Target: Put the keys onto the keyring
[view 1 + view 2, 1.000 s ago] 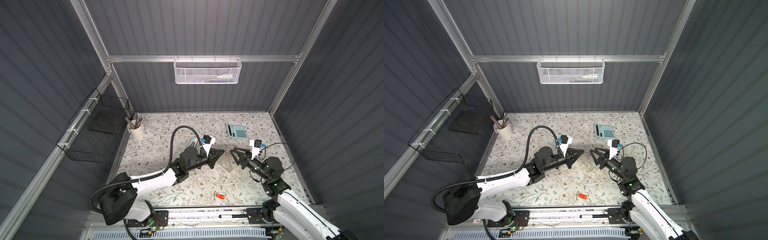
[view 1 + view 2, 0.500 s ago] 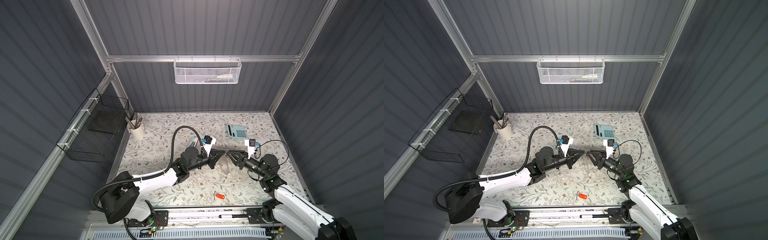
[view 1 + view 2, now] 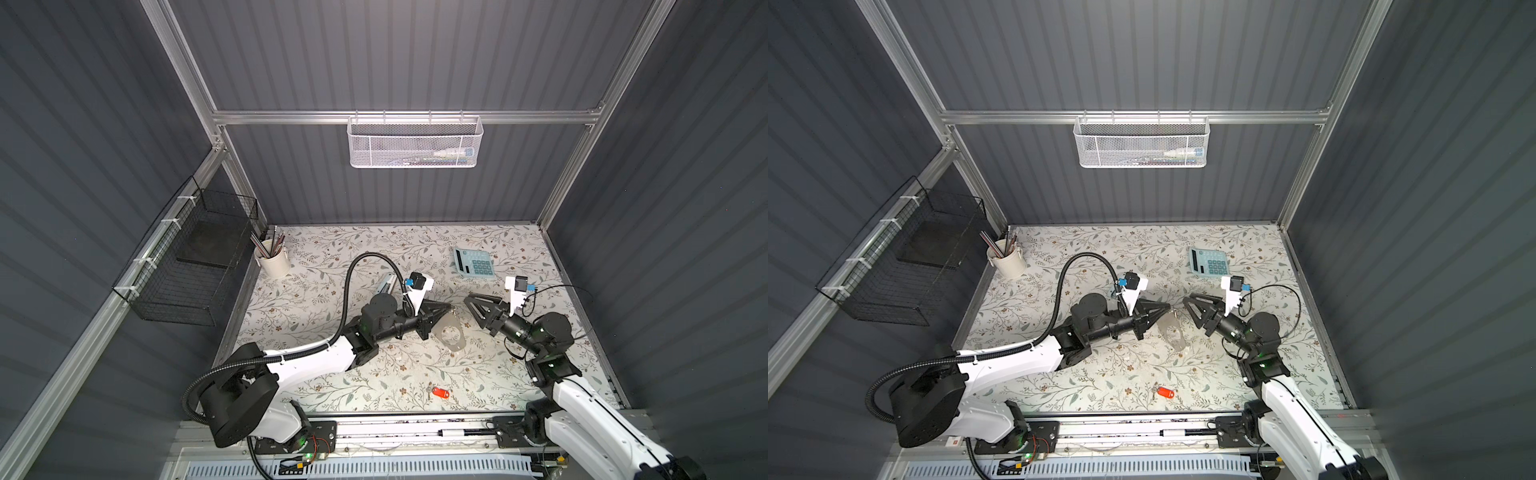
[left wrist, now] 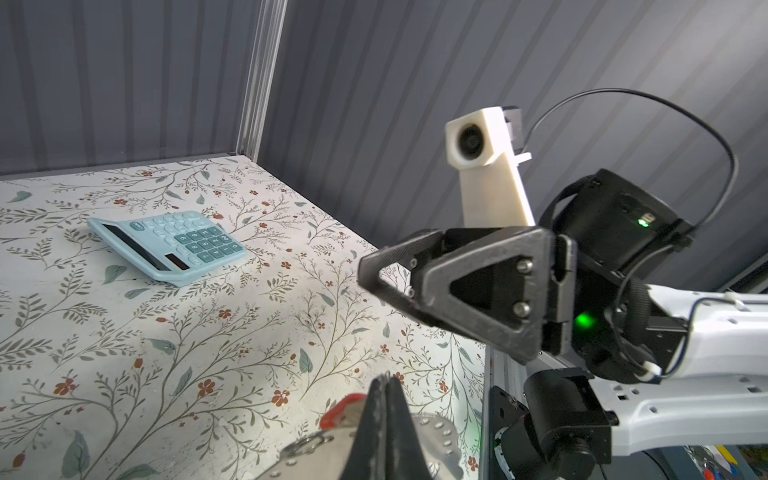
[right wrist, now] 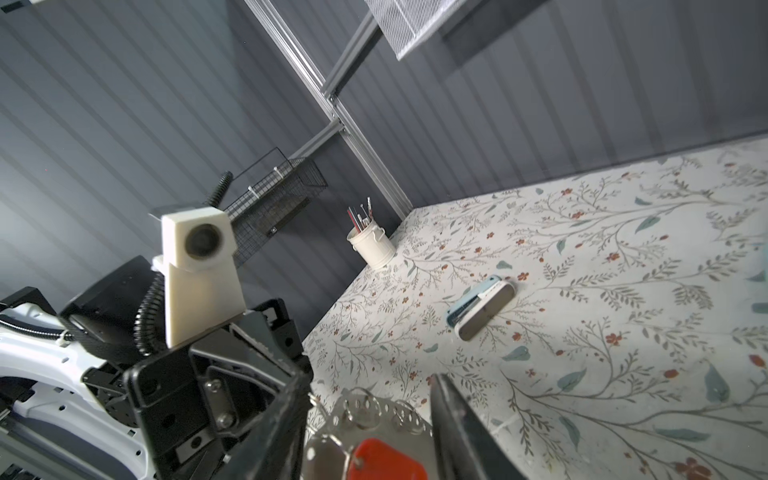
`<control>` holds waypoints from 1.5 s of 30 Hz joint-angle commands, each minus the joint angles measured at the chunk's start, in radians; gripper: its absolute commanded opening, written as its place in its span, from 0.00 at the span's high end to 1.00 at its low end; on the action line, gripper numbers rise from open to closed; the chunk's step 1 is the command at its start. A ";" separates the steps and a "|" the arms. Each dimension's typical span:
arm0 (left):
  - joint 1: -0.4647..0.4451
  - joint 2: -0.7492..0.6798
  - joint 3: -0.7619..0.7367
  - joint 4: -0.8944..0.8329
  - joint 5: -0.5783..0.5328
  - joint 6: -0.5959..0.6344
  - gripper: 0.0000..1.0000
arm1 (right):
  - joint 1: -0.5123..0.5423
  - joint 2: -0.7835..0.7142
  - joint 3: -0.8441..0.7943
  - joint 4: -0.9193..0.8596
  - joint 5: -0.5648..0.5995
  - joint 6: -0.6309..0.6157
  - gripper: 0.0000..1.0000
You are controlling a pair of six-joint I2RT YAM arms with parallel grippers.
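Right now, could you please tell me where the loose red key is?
In both top views the loose red key lies on the table near its front edge, right of centre, well apart from the keyring.

The floral desk (image 3: 316, 257) carries a pale blue calculator (image 3: 473, 262) far right, a white cup (image 3: 273, 261) of pencils (image 3: 266, 243) far left, and a pale blue stapler (image 5: 482, 307) lying between them. A white mesh basket (image 3: 413, 143) hangs on the far wall (image 3: 395, 62), a black wire basket (image 3: 195, 266) on the left wall (image 3: 83, 124).
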 commanded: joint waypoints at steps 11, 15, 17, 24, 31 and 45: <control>-0.003 -0.015 -0.012 0.124 -0.035 -0.016 1.00 | 0.041 0.130 0.032 0.183 -0.122 0.084 0.60; -0.001 -0.008 -0.011 0.135 -0.040 -0.020 1.00 | 0.042 0.138 0.020 0.223 -0.124 0.100 0.59; -0.003 -0.004 -0.010 0.143 -0.034 -0.023 1.00 | 0.044 0.147 0.020 0.239 -0.128 0.105 0.59; -0.003 0.003 -0.009 0.141 -0.040 -0.024 1.00 | 0.047 0.174 0.009 0.309 -0.132 0.137 0.60; -0.003 0.000 -0.014 0.149 -0.030 -0.034 1.00 | 0.041 0.138 -0.006 0.294 -0.105 0.133 0.56; -0.004 0.003 -0.015 0.166 -0.037 -0.041 1.00 | 0.048 0.154 0.005 0.298 -0.132 0.124 0.62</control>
